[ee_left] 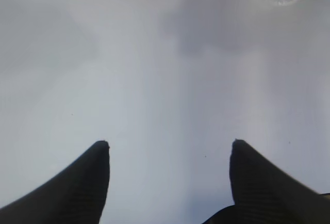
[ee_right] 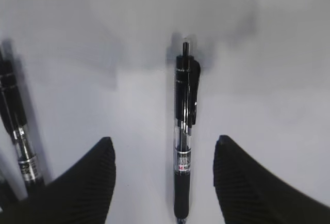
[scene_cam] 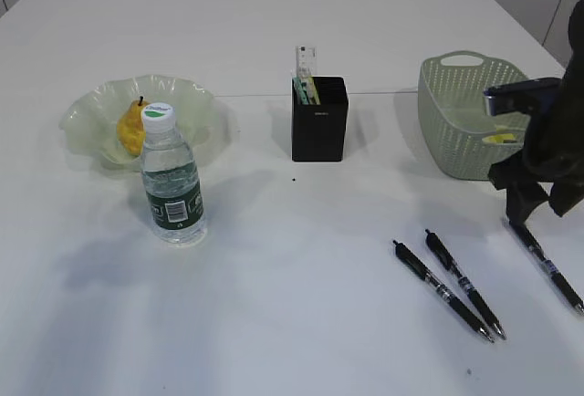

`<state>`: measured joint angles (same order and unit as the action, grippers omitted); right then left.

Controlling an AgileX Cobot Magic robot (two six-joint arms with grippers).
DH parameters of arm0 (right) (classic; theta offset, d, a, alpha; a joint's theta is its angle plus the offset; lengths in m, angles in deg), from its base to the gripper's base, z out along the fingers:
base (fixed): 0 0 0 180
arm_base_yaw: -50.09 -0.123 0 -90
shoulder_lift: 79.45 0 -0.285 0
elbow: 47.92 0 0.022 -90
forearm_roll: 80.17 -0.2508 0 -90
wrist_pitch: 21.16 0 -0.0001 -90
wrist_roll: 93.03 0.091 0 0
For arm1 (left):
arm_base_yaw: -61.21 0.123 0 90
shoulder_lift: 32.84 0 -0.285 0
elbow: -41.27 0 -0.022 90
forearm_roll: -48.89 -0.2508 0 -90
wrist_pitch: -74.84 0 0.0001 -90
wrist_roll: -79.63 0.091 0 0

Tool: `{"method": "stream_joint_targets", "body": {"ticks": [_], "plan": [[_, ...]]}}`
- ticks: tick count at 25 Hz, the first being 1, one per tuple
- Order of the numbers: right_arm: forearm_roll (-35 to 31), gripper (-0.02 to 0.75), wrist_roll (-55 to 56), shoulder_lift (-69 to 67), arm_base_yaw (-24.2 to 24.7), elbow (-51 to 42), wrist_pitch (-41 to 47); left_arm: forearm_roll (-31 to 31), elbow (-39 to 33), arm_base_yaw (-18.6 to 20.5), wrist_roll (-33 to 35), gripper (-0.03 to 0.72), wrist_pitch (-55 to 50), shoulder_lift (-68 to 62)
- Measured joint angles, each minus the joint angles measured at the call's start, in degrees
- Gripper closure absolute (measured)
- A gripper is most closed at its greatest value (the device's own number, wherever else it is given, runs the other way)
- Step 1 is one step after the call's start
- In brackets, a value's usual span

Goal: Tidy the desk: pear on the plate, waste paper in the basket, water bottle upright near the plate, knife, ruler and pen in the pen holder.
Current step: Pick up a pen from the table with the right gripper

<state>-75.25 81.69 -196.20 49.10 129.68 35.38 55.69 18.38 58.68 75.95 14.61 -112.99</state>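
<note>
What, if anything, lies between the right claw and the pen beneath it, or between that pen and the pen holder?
Nothing blocks the right claw: its open jaws straddle the pen. Toward the pen holder, two other pens lie low on the desk.

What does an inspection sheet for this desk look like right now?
Surface: white desk, no spills seen.
Job's things: pear on plate; water bottle upright in front of the plate; ruler standing in pen holder; basket holds something yellow; three pens lie flat, rightmost pen between the right tool's fingers.
Clutter: nothing seen.
Grippers: left tool open, empty; right tool open over the pen.
Cables: nothing seen.
Surroundings: pale wall panels behind.
</note>
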Motion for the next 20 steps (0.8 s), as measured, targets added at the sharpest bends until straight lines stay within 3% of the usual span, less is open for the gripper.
{"method": "stream_joint_targets", "body": {"ticks": [7,20], "plan": [[-3.4,0.291,-3.7,-3.4,1.8,-0.1,-1.0,0.0,0.0,0.0,0.0,0.178,0.6,0.0],[-3.8,0.291,-4.6,-5.5,2.2,-0.1,-2.4,0.0,0.0,0.0,0.0,0.178,1.3,0.0]]}}
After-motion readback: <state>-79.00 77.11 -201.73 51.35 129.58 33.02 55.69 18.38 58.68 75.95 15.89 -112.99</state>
